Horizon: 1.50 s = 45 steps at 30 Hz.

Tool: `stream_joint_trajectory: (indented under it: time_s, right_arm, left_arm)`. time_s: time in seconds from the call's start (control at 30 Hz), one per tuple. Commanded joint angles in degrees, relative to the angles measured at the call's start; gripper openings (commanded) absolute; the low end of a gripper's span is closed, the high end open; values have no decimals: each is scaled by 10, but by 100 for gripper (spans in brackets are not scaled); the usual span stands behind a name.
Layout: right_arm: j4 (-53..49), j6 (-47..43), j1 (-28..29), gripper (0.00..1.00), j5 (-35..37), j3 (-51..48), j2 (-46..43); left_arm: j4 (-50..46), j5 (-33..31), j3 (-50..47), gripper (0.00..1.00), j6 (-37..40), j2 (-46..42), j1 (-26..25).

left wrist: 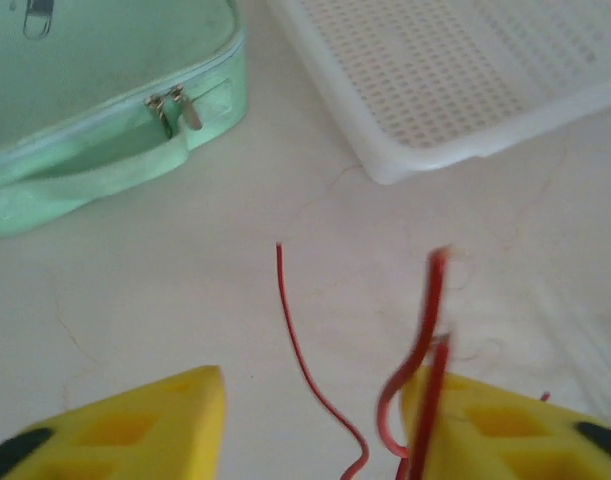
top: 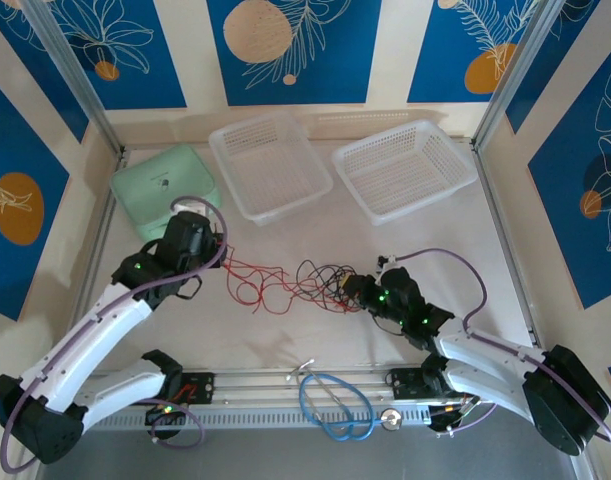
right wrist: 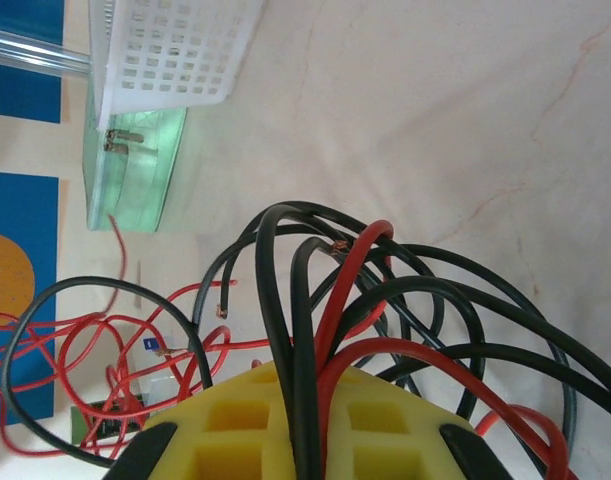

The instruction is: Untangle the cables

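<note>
The cables [top: 295, 283], thin red and black wires, lie in a loose tangle on the table between my two grippers. My left gripper [top: 213, 245] is at the tangle's left end. In the left wrist view it [left wrist: 315, 385] stands open: one red wire [left wrist: 290, 330] runs through the gap, and other blurred red strands [left wrist: 430, 330] lie against the right finger. My right gripper [top: 357, 290] is at the tangle's right end. The right wrist view shows its yellow fingers [right wrist: 310, 375] shut on a bunch of black and red cables [right wrist: 285, 260] that loop out ahead.
A mint-green zip case [top: 165, 188] sits at the back left, with two white mesh baskets [top: 270, 165] [top: 405, 168] behind the tangle. A thicker blue cable loop [top: 335, 405] lies by the front rail. Case [left wrist: 105, 90] and basket [left wrist: 455, 80] lie ahead of the left fingers.
</note>
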Motion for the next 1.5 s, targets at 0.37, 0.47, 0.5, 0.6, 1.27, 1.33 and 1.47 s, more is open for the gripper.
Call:
stream_joint_trajectory:
  time_s: [0.37, 0.47, 0.5, 0.6, 1.27, 1.33, 1.47]
  right_arm:
    - [141, 39, 23, 0, -47, 102, 105]
    - [152, 40, 27, 0, -54, 121, 131]
    - [147, 40, 28, 0, -53, 128, 140]
    - [128, 41, 30, 0, -49, 144, 163]
    - [-106, -41, 40, 4, 18, 225, 164]
    - [-153, -58, 40, 22, 16, 251, 170]
    - [-253, -109, 39, 62, -5, 312, 193]
  left_arm:
    - [-21, 186, 2, 85, -14, 99, 6]
    - [35, 283, -10, 84, 4, 60, 6]
    - [55, 319, -15, 82, 5, 45, 6]
    - [92, 402, -17, 72, 3, 18, 9]
    - [-192, 251, -36, 77, -3, 78, 20]
    - [-196, 236, -28, 82, -4, 86, 20]
    - [-193, 243, -9, 84, 5, 115, 20]
